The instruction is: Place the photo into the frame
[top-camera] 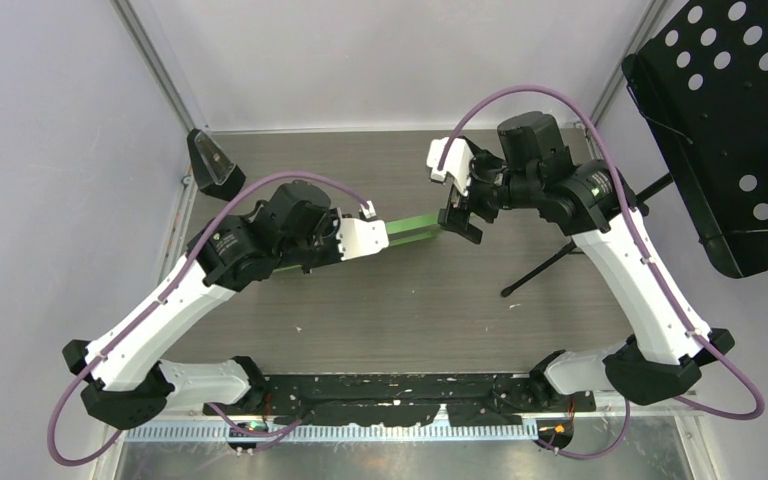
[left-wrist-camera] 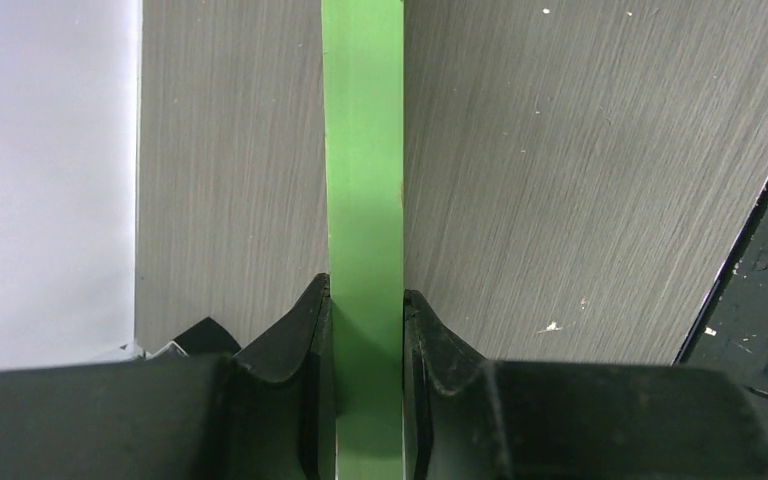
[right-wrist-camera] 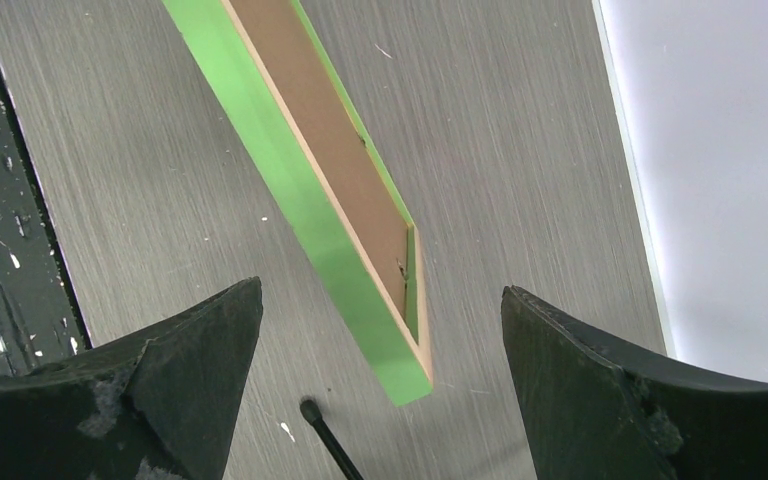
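Top external view: left gripper (left-wrist-camera: pixel 365 305) is clamping the frame (top-camera: pixel 415 229) on edge over the table (top-camera: pixel 410 310). Its long axis is running toward the right gripper (right-wrist-camera: pixel 381 292), which is gaping wide and empty at the free end. Photo not showing anywhere.

Grey wood-grain table (top-camera: pixel 410 300); black perforated stand (top-camera: pixel 730 130) at its right edge; small black wedge (top-camera: pixel 215 160) at the back-left corner.

So the left arm (top-camera: pixel 165 305) and right arm (top-camera: pixel 645 290) are twins: white shell links, chunky black joint housings, a purple cable (top-camera: pixel 525 88) looping along each. Jaws are matte black wedges, kinda scuffed, with a white block (top-camera: pixel 365 238) right behind them.
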Available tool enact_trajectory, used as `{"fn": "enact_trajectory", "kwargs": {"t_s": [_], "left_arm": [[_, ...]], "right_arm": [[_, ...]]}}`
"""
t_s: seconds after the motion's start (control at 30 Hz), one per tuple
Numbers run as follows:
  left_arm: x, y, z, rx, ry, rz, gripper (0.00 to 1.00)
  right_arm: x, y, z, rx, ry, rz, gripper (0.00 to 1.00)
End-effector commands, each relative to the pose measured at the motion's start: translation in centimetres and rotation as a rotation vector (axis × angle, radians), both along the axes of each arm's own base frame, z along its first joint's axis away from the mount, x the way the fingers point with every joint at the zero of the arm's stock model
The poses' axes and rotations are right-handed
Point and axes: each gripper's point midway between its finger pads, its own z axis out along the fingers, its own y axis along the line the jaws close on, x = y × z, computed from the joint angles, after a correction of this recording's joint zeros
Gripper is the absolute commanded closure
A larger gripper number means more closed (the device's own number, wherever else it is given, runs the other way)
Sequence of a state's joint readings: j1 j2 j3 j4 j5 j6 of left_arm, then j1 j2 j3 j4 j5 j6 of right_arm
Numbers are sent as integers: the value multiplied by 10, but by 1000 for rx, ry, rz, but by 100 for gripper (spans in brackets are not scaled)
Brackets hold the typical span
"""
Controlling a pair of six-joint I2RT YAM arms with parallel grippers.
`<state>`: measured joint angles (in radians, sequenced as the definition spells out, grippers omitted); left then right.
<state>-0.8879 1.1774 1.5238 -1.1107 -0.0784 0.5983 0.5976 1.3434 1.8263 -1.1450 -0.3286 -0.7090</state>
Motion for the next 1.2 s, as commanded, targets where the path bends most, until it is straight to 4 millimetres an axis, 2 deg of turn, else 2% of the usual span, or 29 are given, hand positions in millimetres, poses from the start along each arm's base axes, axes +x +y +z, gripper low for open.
{"fn": "enact_trajectory", "kwargs": {"t_s": [0.0,0.33,0.57,0.9,1.03,1.17], "left_arm": [[15,-14,59,-168,-154,1,100],[11,-19,58,-170,-134,-32,100],[8,-18,61,-174,-131,-48,100],[5,-10,66,-187,-131,-45,100],[1,-11,68,-205,-116,-59,100],[0,-11,66,-206,-106,-62,100]], "right_arm": [[-5,6,7,-5,-43,32,5],[-7,25,-12,-93,-43,79,4],[-4,28,-16,-135,-61,84,5],[-8,28,-39,-179,-46,114,0],[-12,31,-46,-171,-38,133,4],[-7,33,-57,-186,-32,133,9]]}}
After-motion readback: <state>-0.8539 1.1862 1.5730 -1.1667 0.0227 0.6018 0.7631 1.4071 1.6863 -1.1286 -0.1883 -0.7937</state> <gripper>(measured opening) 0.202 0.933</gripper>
